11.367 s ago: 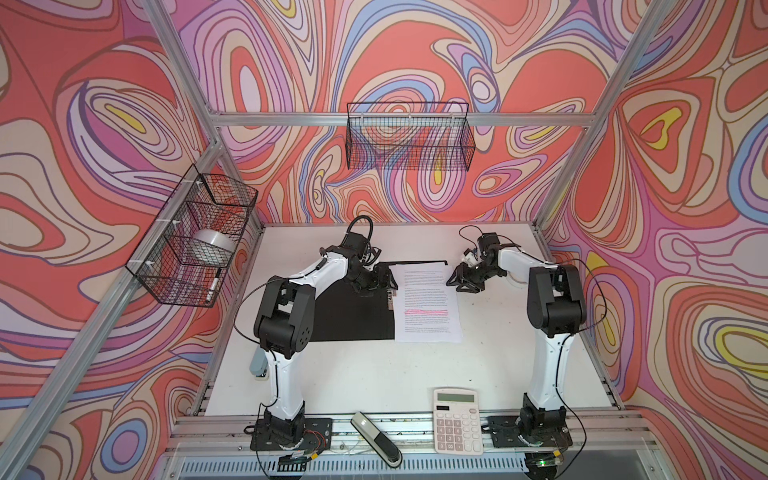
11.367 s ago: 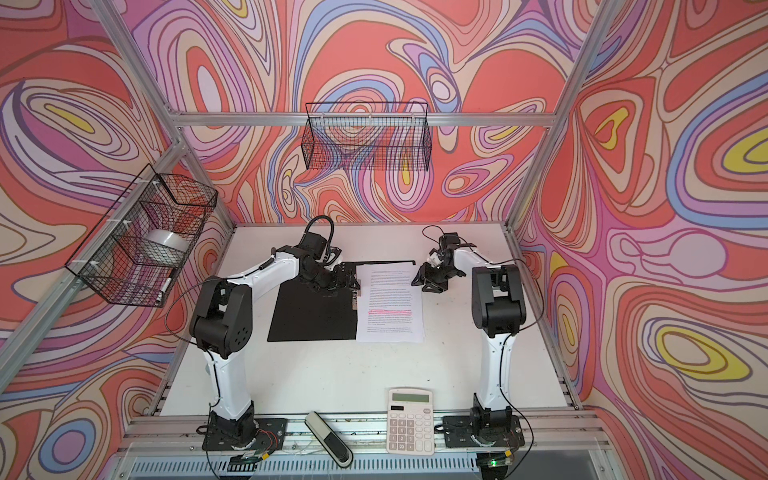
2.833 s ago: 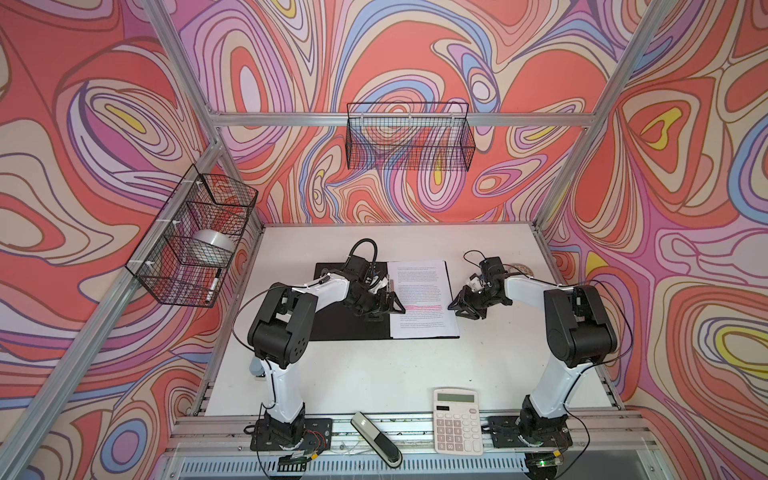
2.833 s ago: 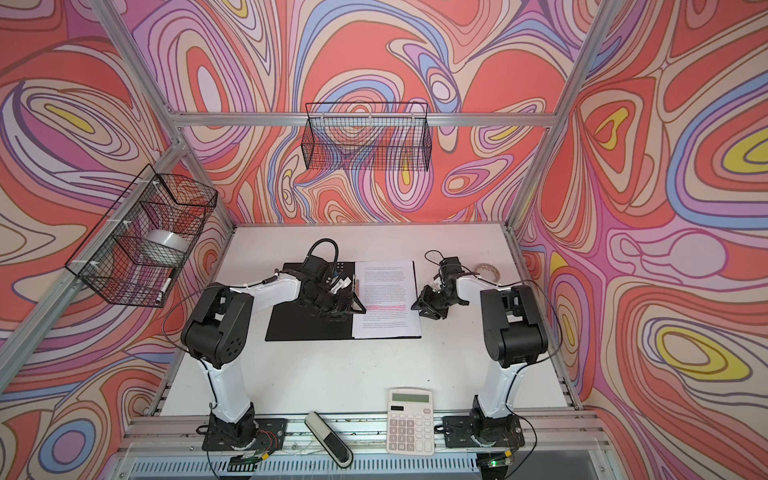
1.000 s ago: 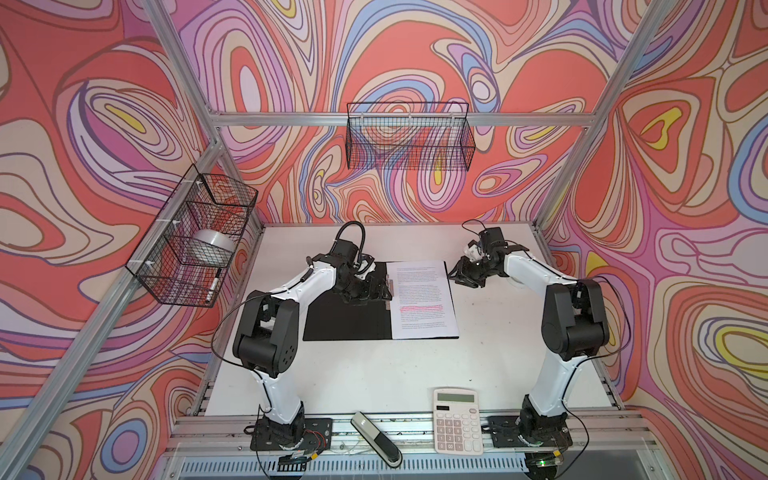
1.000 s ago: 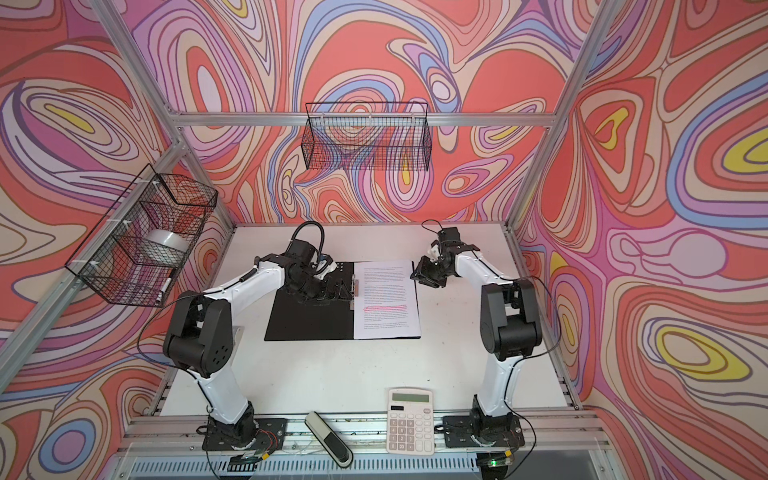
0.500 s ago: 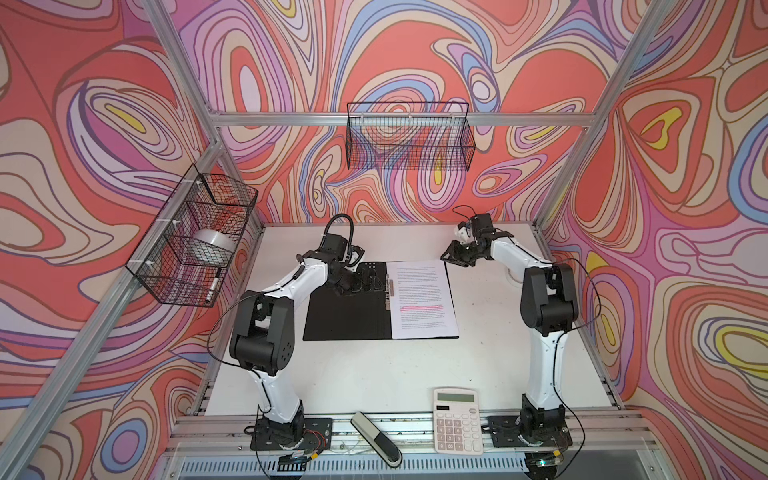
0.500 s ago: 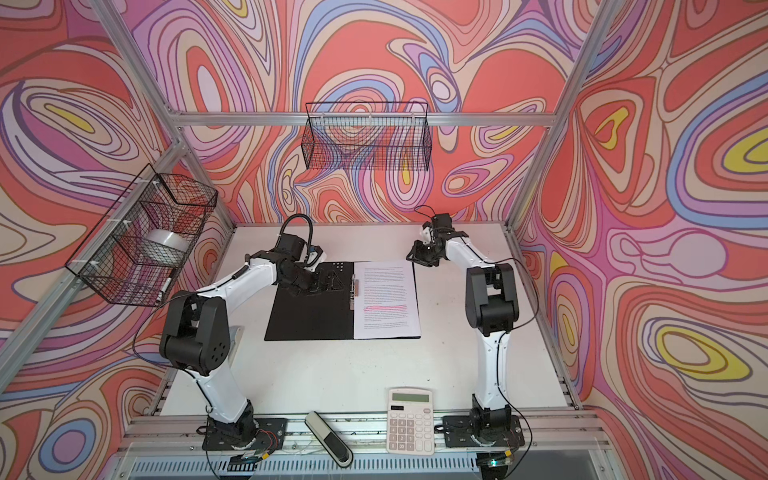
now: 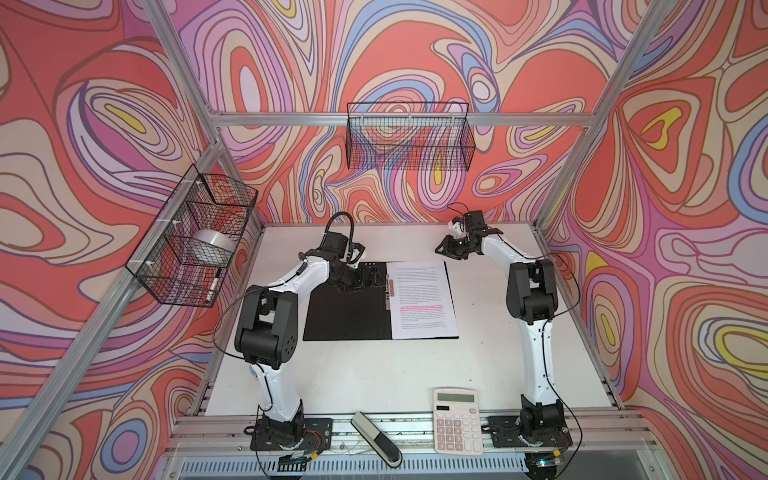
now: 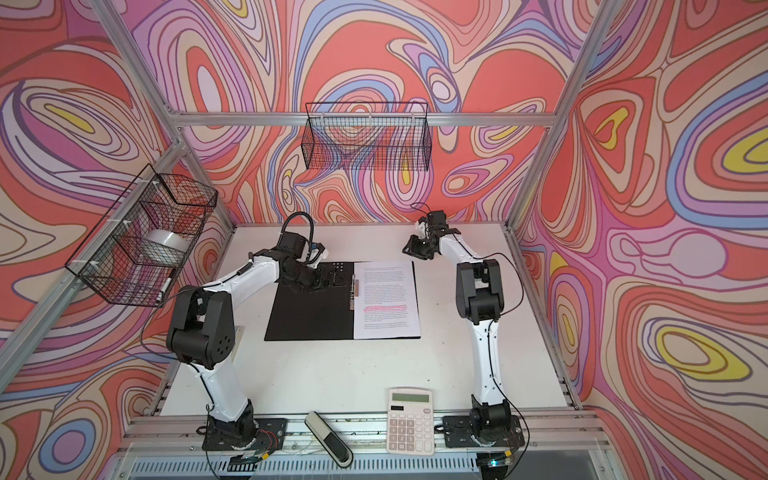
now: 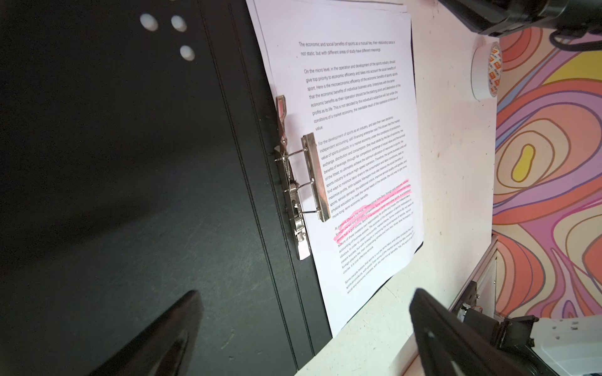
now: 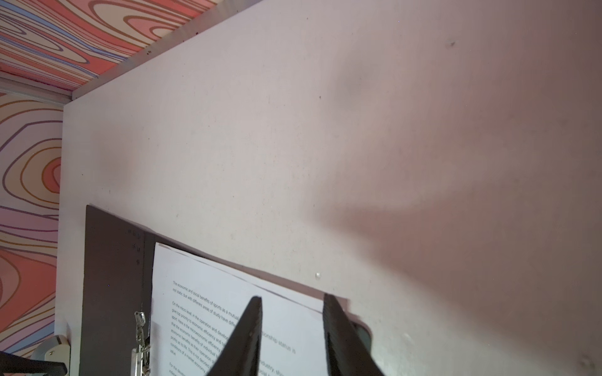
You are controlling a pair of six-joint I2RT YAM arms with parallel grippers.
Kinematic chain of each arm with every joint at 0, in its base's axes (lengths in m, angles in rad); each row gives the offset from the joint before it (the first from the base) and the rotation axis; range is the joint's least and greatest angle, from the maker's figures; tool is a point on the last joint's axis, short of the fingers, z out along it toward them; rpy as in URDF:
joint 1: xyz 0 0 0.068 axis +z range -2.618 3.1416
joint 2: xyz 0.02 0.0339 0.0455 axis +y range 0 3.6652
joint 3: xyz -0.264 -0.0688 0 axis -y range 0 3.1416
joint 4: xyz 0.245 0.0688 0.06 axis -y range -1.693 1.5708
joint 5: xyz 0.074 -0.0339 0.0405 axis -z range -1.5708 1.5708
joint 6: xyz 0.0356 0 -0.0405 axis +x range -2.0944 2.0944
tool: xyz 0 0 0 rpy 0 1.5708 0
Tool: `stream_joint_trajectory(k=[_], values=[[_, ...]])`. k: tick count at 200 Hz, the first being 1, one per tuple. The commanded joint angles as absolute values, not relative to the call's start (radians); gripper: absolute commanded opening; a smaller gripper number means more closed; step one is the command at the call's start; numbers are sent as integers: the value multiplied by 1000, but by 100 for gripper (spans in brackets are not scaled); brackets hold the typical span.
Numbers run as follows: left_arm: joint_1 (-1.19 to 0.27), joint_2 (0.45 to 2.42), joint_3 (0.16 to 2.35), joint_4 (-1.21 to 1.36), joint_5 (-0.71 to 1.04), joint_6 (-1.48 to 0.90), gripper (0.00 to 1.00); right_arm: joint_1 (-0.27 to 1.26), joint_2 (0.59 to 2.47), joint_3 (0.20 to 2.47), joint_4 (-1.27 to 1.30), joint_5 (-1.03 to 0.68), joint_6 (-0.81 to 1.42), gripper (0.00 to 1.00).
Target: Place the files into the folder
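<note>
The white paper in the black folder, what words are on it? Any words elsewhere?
White printed paper sheet, first line: "The economic and social benefits of sports as a mutual ties, their relationship status is"
Second paragraph starts: "On the micro level, in the operation and development"
Its pink-highlighted lines: too blurred to read.
White tape roll, orange label: too blurred.
White calculator, keys: too small.

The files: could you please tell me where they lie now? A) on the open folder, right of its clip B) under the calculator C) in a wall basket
A: in both top views the files lie flat on the open folder, right of its metal clip.
</note>
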State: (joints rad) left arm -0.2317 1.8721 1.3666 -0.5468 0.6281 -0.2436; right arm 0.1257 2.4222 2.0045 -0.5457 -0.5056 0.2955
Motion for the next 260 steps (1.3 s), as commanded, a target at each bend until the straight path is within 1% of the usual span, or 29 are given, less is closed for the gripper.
stream_joint_trajectory(k=[1,31,55,134,186,212,231,260], values=[[-232,1889,1392,-536,640,-249,100,126,2474,2051,-546,-546,282,33],[-232,1895,1391,-538,639,-245,100,126,2511,2093,-555,-562,283,34],[-232,1897,1390,-538,635,-244,100,127,2542,2142,-611,-567,266,33],[-232,1907,1391,-536,639,-250,100,126,2549,2181,-760,-551,184,33],[-232,1902,1390,-535,637,-250,100,126,2534,2174,-762,-536,175,33],[-232,1901,1390,-535,627,-252,100,127,2532,2198,-754,-520,181,35],[-232,1895,1388,-534,608,-262,100,126,2496,2186,-706,-481,212,36],[-232,1871,1393,-547,592,-256,100,127,2353,2085,-599,-407,255,36]])
